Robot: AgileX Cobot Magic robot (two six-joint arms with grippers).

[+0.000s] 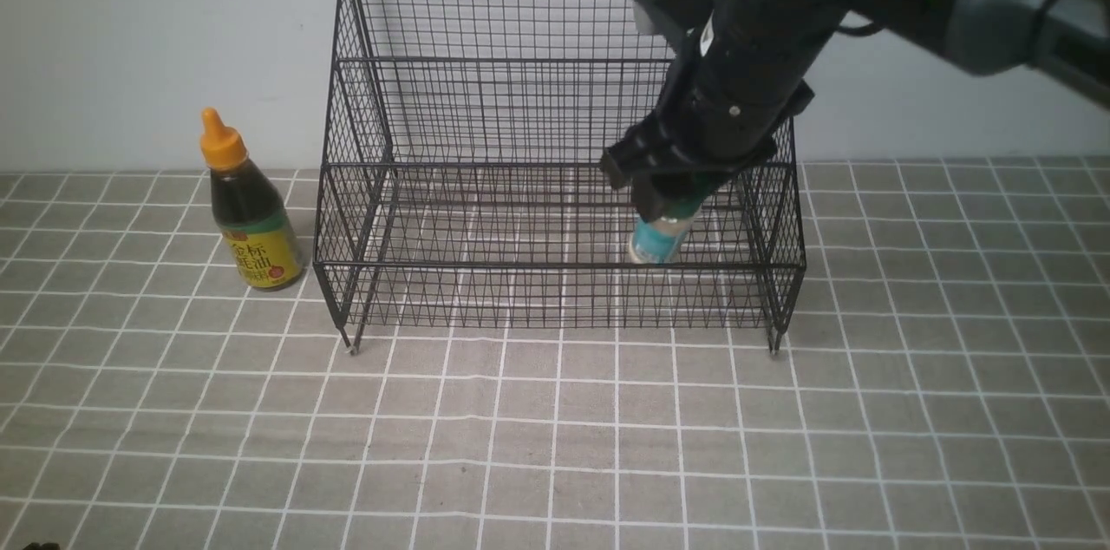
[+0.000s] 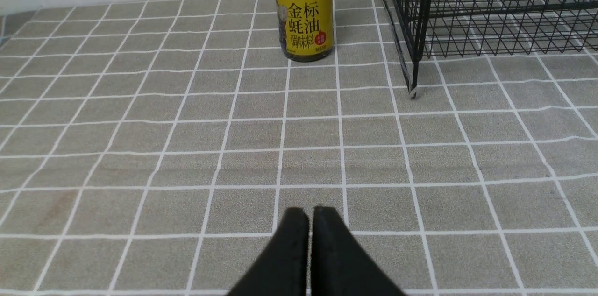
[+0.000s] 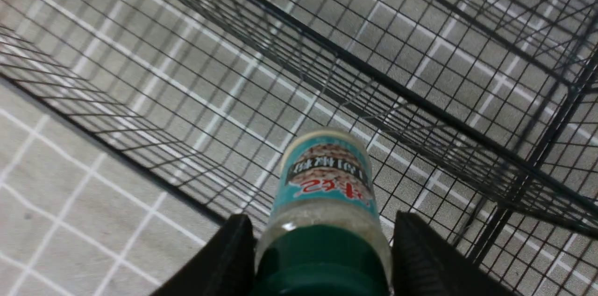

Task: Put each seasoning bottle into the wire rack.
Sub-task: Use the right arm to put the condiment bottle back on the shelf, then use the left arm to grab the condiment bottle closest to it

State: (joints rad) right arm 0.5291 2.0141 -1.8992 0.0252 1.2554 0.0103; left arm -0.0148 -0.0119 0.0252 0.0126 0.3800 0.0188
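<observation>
1. Step in hand: the small shaker [image 3: 327,184] was being placed into the wire rack [image 1: 555,265]. It was gripped around its dark green cap end by the right tool [image 3: 324,244] and was seen tilted, inside the front tier at the rack's right part. Whether its base was borne by the mesh could not be told.
2. Next move, as judged: the shaker to be lowered and set upright, the right tool to be opened, then drawn up clear of the wires.
3. The dark-sauce bottle [image 1: 258,220] was seen standing on the bench [image 1: 555,446], just beside the rack's left end, not racked. Half of the task was judged to be left after the shaker's release.
4. The left tool [image 2: 310,230] was found closed, with nothing held, above the bench. It would need to be opened before the sauce bottle could be grasped.
5. In the way: the front rail and the middle wire wall were seen close on either side of the shaker. A snag or a toppled shaker was judged possible on release.
</observation>
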